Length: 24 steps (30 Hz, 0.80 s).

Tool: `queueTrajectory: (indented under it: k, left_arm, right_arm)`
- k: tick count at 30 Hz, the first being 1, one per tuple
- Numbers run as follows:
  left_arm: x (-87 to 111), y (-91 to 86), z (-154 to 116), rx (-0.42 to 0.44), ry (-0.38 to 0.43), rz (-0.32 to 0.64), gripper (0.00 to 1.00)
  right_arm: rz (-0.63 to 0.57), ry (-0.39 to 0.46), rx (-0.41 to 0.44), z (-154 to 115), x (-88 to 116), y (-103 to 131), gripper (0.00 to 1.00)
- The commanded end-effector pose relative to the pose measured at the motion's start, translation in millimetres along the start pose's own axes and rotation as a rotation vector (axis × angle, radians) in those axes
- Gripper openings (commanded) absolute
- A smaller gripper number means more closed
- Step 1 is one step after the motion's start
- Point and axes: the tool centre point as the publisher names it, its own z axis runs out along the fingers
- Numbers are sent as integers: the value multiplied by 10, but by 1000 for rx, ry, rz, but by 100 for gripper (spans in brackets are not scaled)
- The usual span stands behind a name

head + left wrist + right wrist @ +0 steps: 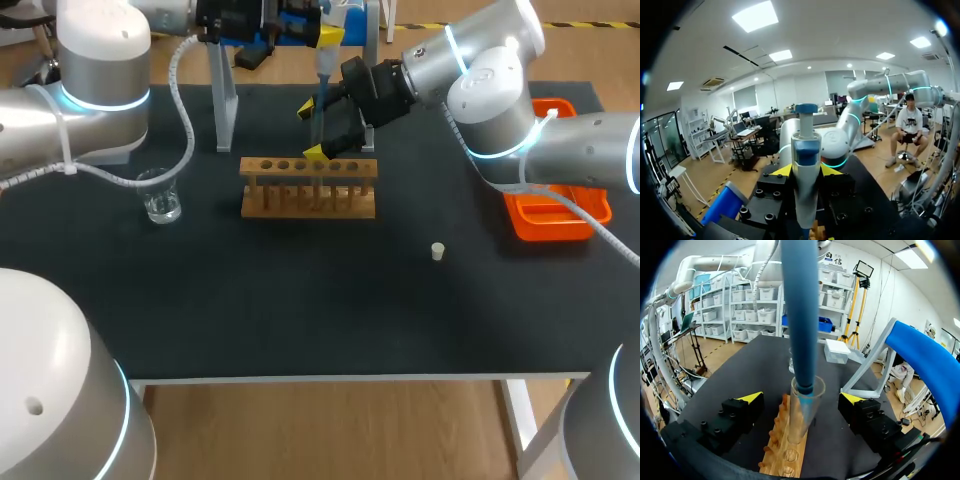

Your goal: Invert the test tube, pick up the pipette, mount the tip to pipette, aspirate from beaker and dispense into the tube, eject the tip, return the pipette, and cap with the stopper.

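Currently your left jaws are clenched on the pipette (805,160), which hangs upright with its tip just inside the mouth of the test tube (802,421). That tube stands vertical in the wooden rack (308,205), between your right jaws, which are released and clear of the glass on both sides. Dispensing looks like the step in hand, so any withdrawal should run straight up the tube's axis. The stopper (437,251) lies on the tabletop (300,310), nearer your right arm.

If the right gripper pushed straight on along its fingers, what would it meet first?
Most likely the test tube standing in the wooden rack, between the right gripper's open fingers; depth is unclear, so the rack could come first.
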Motion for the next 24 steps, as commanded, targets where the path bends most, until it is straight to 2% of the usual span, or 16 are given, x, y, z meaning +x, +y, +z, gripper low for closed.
queueTrajectory:
  k: [1, 24]
  left_arm:
    - [-38, 9, 5, 4, 9, -2, 0]
    - [-113, 48, -16, 10, -8, -34, 0]
  right_arm:
    - [-1, 0, 1, -12, 4, 0, 100]
    - [-1, 0, 1, -12, 4, 0, 100]
